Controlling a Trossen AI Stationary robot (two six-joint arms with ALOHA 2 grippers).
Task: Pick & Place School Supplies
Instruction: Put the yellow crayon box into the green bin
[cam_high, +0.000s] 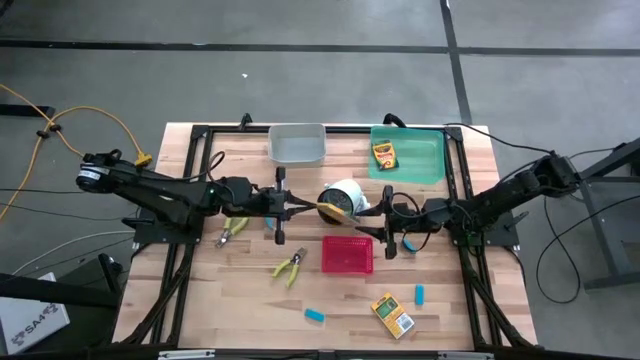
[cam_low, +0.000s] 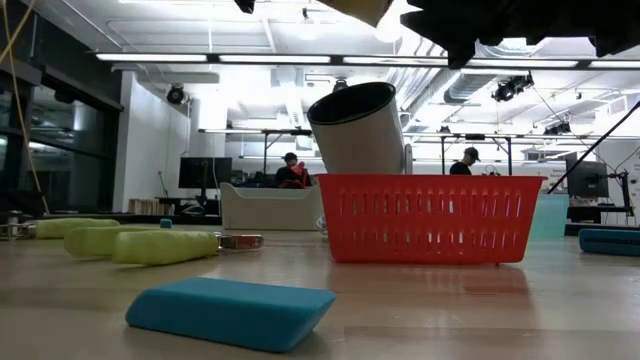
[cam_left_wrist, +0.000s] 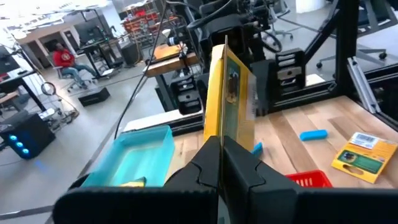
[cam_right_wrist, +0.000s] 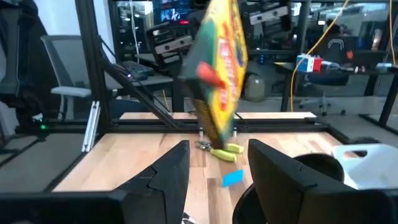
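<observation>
My left gripper (cam_high: 312, 207) (cam_left_wrist: 222, 140) is over the table's middle, shut on a yellow-and-green crayon box (cam_high: 330, 209) (cam_right_wrist: 221, 68) beside the white cylinder (cam_high: 347, 196). My right gripper (cam_high: 372, 224) (cam_right_wrist: 217, 165) hangs open just right of it, facing that box and touching nothing. A second crayon box (cam_high: 383, 154) lies in the green tray (cam_high: 425, 160). A third (cam_high: 392, 314) lies flat near the table's near edge. Two yellow-green-handled pliers (cam_high: 235, 228) (cam_high: 290, 266) and four light-blue blocks (cam_high: 314, 315) (cam_high: 421, 294) (cam_high: 410, 244) lie on the wood. My left gripper pinches the crayon box between its two fingers at the box's near end (cam_left_wrist: 221, 127), coming level from the table's left. The box stands on edge and reaches forward past the fingertips. It is lifted clear of the table, up beside the cylinder's top.
The red basket (cam_high: 347, 254) sits just near-side of both grippers, and the tilted white cylinder (cam_low: 358, 128) stands behind it. A grey bin (cam_high: 297, 143) is at the far edge, left of the green tray. Bare wood shows at the near left. People sit in the room beyond.
</observation>
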